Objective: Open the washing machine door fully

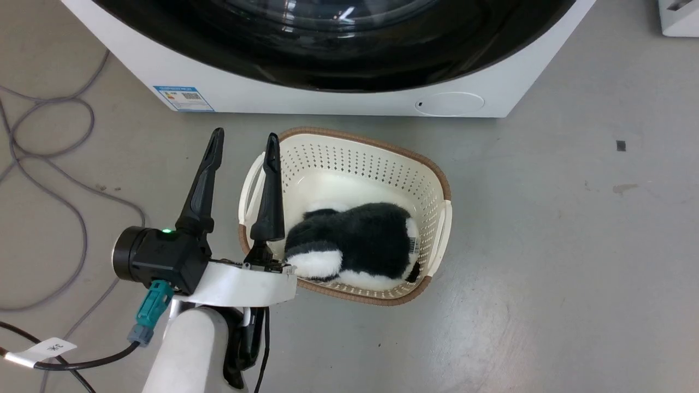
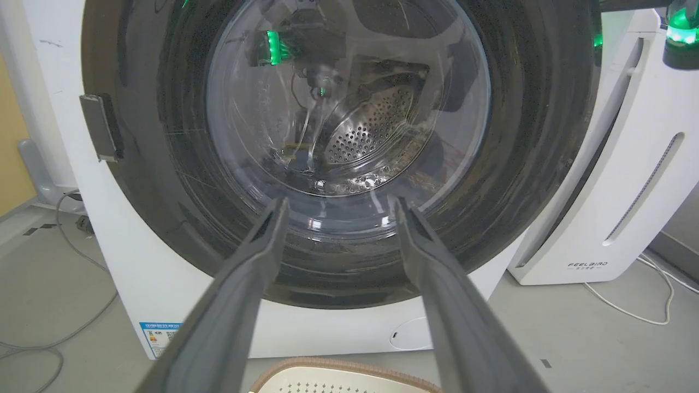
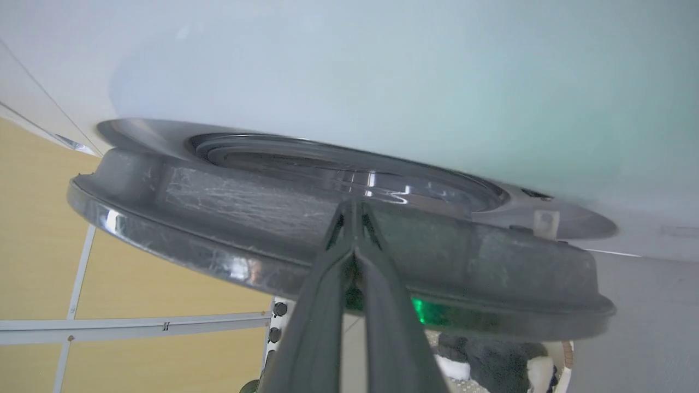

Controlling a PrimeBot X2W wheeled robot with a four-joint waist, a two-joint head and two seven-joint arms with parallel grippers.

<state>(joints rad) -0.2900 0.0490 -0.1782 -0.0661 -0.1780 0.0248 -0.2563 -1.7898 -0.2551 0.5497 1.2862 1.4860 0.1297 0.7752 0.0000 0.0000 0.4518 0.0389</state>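
Head downward, wrists near washing machine door (image 2: pixel 349 109)

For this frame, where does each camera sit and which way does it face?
Head view: up high, looking down at the floor, the basket with a plush toy and the washing machine base; left gripper open at lower left.
Left wrist view: before the machine, facing the door head-on between its own open fingers.
Right wrist view: close against the door's grey rim; right gripper shut, tips at the rim.
Shared: door and basket appear in all three.

Grey concrete floor (image 1: pixel 546 245), loose grey cables (image 1: pixel 83 234) at left, yellow wall (image 2: pixel 11 153) behind
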